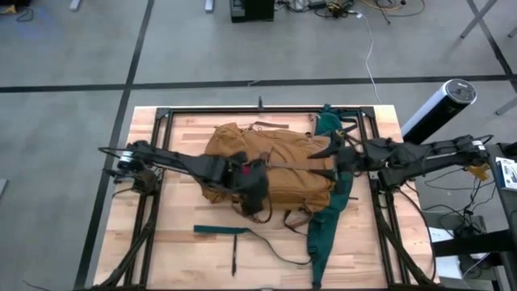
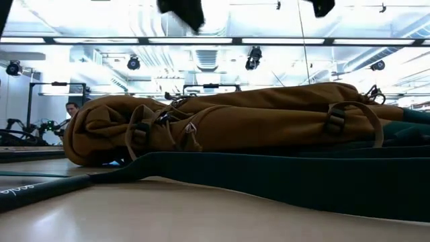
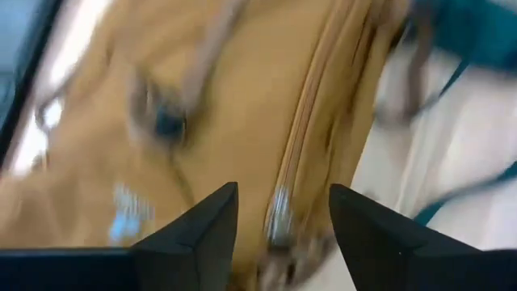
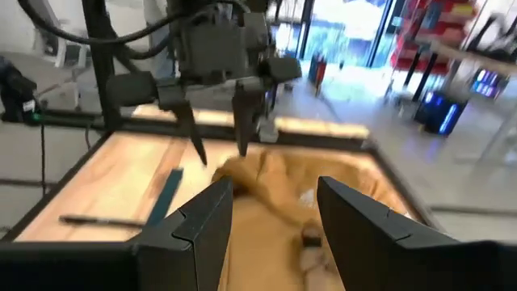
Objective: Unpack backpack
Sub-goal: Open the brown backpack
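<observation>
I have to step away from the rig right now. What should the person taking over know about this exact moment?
Left gripper: open, empty, over the near-left part of the backpack, fingers either side of a zipper.
Right gripper: open, empty, over the backpack's right end.
Backpack: lying flat mid-table, green straps trailing toward the near edge. A dark pen-like item and a green strip lie on the table in front of it.
Done: no sign the backpack has been opened.
Left: open the zipper and take out the contents.
</observation>
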`<state>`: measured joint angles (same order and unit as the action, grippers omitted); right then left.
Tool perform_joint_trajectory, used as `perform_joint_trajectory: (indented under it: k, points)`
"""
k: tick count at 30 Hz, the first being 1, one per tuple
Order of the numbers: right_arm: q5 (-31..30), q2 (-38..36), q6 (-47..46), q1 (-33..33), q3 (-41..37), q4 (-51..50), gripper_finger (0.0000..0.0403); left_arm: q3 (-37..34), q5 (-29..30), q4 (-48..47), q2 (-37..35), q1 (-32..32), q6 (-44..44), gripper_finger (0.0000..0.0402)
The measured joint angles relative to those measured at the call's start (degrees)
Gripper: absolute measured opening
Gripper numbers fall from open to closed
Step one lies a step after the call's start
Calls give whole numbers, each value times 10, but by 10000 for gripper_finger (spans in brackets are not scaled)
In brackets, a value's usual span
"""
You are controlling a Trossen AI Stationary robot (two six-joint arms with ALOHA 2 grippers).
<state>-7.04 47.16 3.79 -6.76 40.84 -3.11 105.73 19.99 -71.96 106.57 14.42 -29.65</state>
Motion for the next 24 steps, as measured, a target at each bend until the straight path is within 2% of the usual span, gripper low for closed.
perform_joint_trajectory:
  k: [6, 10, 12, 16, 20, 24]
  points:
    - [0, 67, 1, -9, -6, 10, 169, -88, -12, 27, -33, 25, -44, 186]
    - [0, 142, 22, -18, -3, 28, 169, -166, -55, 49, -43, 28, -92, 172]
    - [0, 187, 22, -22, 12, 29, 169, -210, -53, 72, -77, 27, -112, 163]
    - [1, 284, 29, -31, 67, 31, 169, -328, -39, 192, -139, 27, -126, 145]
    - [2, 379, 50, -36, 138, 31, 169, -453, -15, 378, -196, 28, -131, 127]
    - [1, 471, 60, -37, 216, 24, 169, -566, -2, 520, -202, 27, -143, 117]
